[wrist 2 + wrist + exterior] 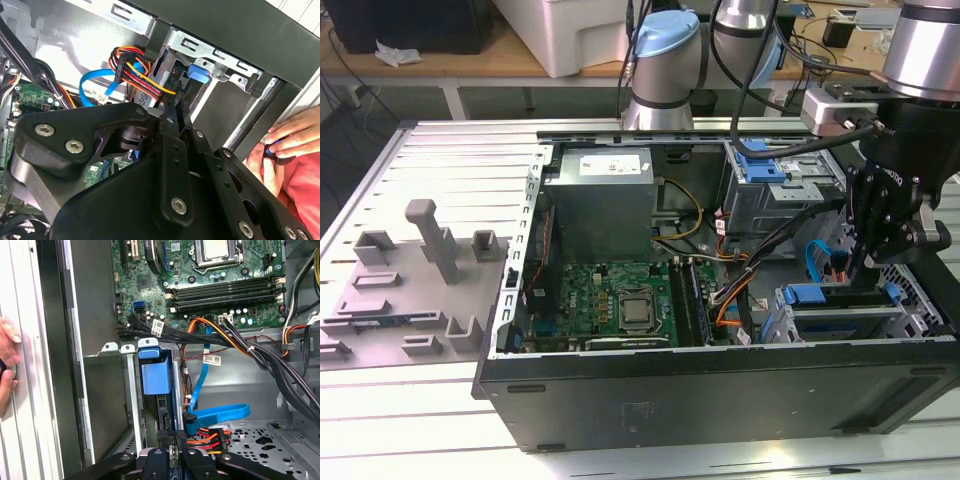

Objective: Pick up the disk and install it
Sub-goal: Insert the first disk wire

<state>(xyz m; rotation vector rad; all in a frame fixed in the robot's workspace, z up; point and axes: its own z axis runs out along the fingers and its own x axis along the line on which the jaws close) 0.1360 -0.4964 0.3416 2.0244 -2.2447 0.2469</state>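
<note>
The claw (172, 437) is pointing straight down into the open computer case (720, 400), its two fingers drawn close together and, as far as the first wrist view allows, pinching the upper edge of the disk (155, 377) about midway along it. The disk is standing on edge directly beneath the claw, sitting low in the silver drive cage (790, 320) at the case's near corner on the exterior view's right. Its long axis is running parallel to the case's near wall, with a blue carrier tab showing at each end and the fingers coming down between them. How fully it is seated is hard to judge.

The arm is reaching in from above the case's edge on the exterior view's right, wrist vertical and black finger linkages hanging over the cage.

Just beyond the fingertips, a bundle of orange, red and black power leads (210, 436) and a flat blue data cable (220, 412) are lying loose beside the cage. Farther in, the green motherboard (620, 300) is covering the case floor, and the grey power supply (600, 205) is sitting against the far wall. Outside the case wall next to the cage, a person's two hands are holding a small dark object.
</note>
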